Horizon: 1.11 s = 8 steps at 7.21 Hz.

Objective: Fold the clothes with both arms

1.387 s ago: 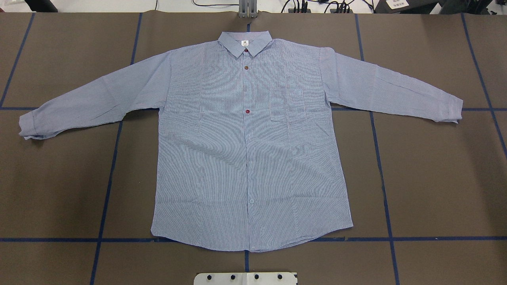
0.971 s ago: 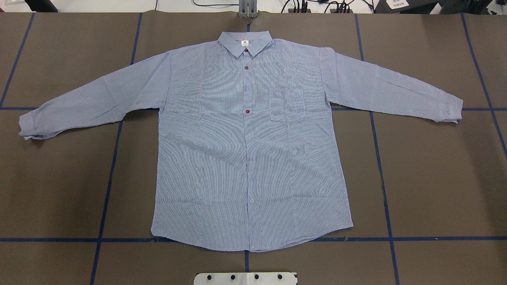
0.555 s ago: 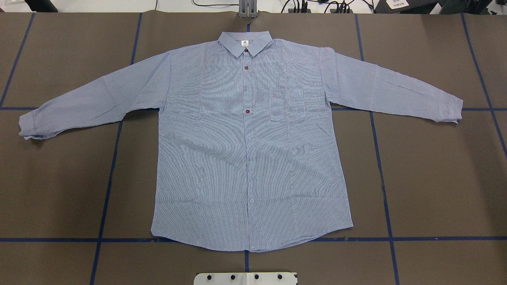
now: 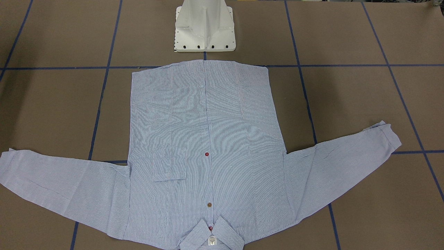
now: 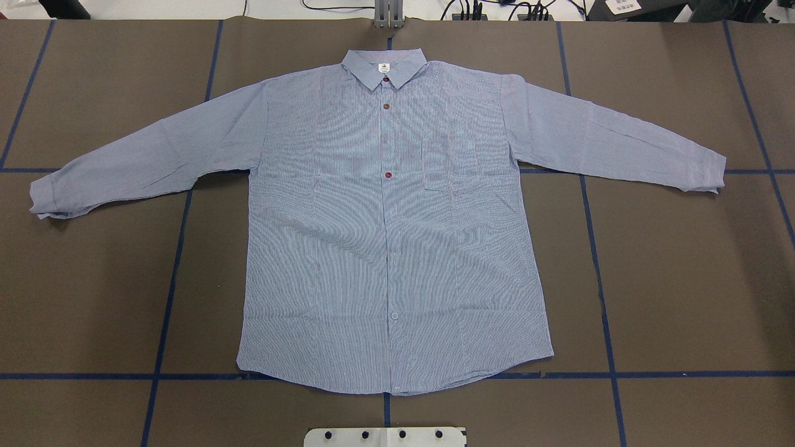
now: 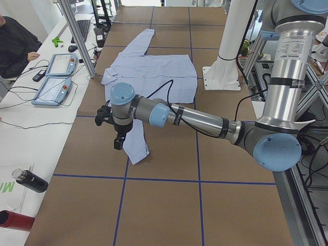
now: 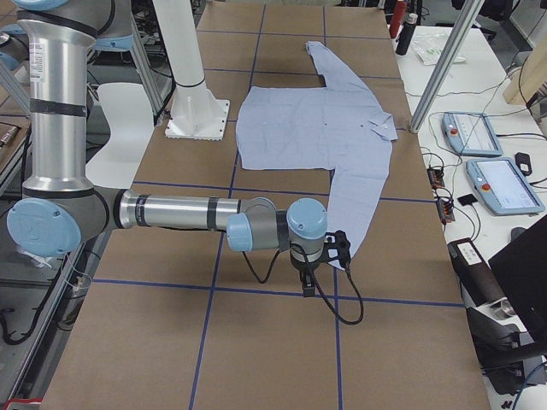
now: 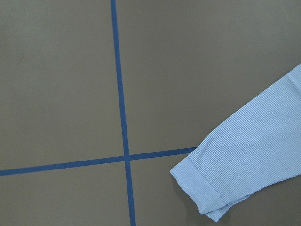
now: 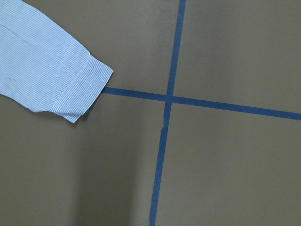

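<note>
Exterior front-facing: shirt collar (image 4: 229, 235) partly off-frame.

Robotics lab: brown paper-covered table (image 5: 683, 279) gridded with blue tape lines (image 5: 683, 374), white metal pedestal base (image 4: 204, 27), grey touchscreen teach pendants (image 6: 60, 64).

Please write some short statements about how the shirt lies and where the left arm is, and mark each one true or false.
1. The shirt lies flat, front up, fully unfolded. True.
2. Its collar points toward the robot's base. False: the hem is nearest the base.
3. The chest pocket lies on the robot's left of the buttons. False: it lies on the robot's right.
4. The left tool hangs near the left cuff. True.
</note>
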Tool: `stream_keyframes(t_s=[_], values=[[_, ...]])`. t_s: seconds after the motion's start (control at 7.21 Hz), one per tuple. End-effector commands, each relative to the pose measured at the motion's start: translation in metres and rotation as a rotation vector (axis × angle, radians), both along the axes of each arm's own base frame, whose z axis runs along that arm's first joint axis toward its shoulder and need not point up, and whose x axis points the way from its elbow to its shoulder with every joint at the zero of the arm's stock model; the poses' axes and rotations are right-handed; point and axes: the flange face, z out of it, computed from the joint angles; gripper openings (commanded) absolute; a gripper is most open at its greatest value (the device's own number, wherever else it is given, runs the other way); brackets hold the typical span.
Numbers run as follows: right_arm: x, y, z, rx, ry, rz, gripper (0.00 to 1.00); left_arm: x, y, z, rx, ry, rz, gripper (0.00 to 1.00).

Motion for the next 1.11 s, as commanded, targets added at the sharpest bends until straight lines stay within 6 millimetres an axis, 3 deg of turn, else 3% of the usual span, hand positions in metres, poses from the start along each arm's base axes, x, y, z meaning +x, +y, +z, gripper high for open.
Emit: stream_keyframes(t_s=[0.0,0.28,0.42,0.55,0.97], values=[[-0.032,-0.016,0.036,0.043,-0.029,-0.029,1.0,0.01,-0.002,0.01,0.039,0.033,-0.016,1.0],[-0.081,-0.056,0.045,-0.107,-0.047,0.039,1.0,0.011,-0.014,-0.009,0.064,0.053,-0.036,1.0],[-0.106,-0.058,0.044,-0.075,-0.04,0.039,1.0,0.012,-0.014,-0.009,0.062,0.055,-0.037,1.0],[-0.117,-0.056,0.054,0.01,-0.034,0.034,1.0,0.012,-0.014,-0.01,0.062,0.055,-0.038,1.0],[-0.168,-0.077,0.028,-0.005,-0.049,0.044,1.0,0.012,-0.012,-0.009,0.064,0.056,-0.035,1.0]])
